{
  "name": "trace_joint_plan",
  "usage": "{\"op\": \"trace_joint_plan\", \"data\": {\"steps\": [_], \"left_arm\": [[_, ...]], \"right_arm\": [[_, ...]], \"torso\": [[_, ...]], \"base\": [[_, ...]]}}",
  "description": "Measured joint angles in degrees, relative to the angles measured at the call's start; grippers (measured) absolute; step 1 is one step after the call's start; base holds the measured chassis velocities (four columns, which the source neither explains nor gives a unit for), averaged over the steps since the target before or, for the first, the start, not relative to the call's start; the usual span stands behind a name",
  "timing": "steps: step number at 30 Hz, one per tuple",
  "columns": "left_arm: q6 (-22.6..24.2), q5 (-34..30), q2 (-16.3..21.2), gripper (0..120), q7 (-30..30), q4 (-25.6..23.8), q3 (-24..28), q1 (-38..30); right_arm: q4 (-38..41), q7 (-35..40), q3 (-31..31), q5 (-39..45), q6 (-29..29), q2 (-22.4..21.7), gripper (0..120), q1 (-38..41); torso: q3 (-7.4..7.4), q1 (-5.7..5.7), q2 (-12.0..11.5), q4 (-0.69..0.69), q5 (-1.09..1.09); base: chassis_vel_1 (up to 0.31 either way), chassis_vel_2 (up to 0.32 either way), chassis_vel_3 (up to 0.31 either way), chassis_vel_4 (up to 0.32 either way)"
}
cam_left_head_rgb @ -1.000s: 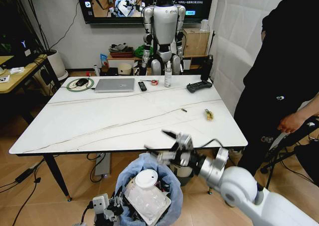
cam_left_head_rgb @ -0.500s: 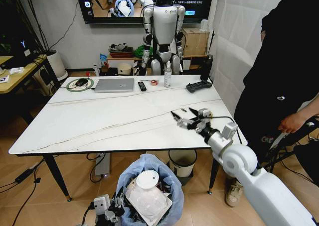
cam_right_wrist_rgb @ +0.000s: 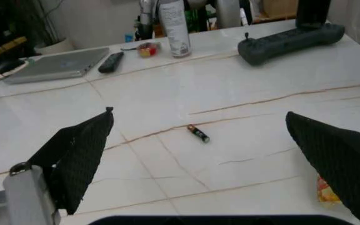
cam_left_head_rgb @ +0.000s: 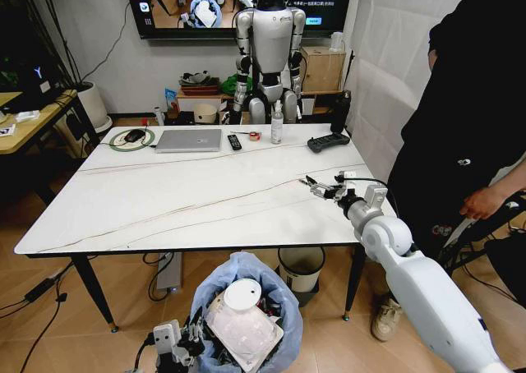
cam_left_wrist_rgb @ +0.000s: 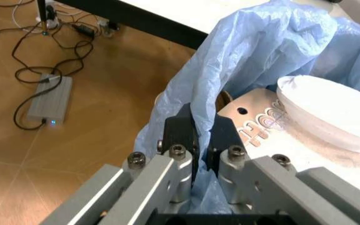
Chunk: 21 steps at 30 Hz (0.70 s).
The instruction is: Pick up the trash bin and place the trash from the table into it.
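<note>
Trash bin [cam_left_head_rgb: 246,320] sits below the table [cam_left_head_rgb: 164,200] edge, left end effector [cam_left_wrist_rgb: 200,140] pinching its bag.

Hidden and cut-off parts

You see the trash bin [cam_left_head_rgb: 246,320] cut by the head view's lower edge, its body wrapped in the blue bag, and the litter under its white plate [cam_left_head_rgb: 242,295] stays buried. On the surface [cam_left_head_rgb: 189,192], a small dark item [cam_right_wrist_rgb: 198,133] is a battery. A yellow scrap [cam_right_wrist_rgb: 327,192] sits mostly behind a finger of the right pincer [cam_right_wrist_rgb: 217,154]. The left pincer [cam_left_wrist_rgb: 200,140] has its fingertips buried in bag plastic.
</note>
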Motion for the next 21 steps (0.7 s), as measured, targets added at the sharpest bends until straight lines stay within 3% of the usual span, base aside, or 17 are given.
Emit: {"op": "trace_joint_plan", "data": {"steps": [6, 21], "left_arm": [[0.0, 0.3, -0.4, 0, 0.0, -0.1, -0.1, 0.2], [0.0, 0.5, -0.5, 0, 0.0, -0.1, -0.1, 0.2]], "right_arm": [[-7.8, -1.6, 0.2, -2.2, 1.9, 0.7, 100, 3.2], [-16.4, -1.9, 1.1, -5.7, 1.6, 0.7, 100, 5.5]], "torso": [[-0.01, 0.0, 0.0, 0.0, 0.01], [-0.01, -0.01, 0.0, -0.01, 0.01]], "base": [[0.0, 0.0, 0.0, 0.0], [0.0, 0.0, 0.0, 0.0]]}}
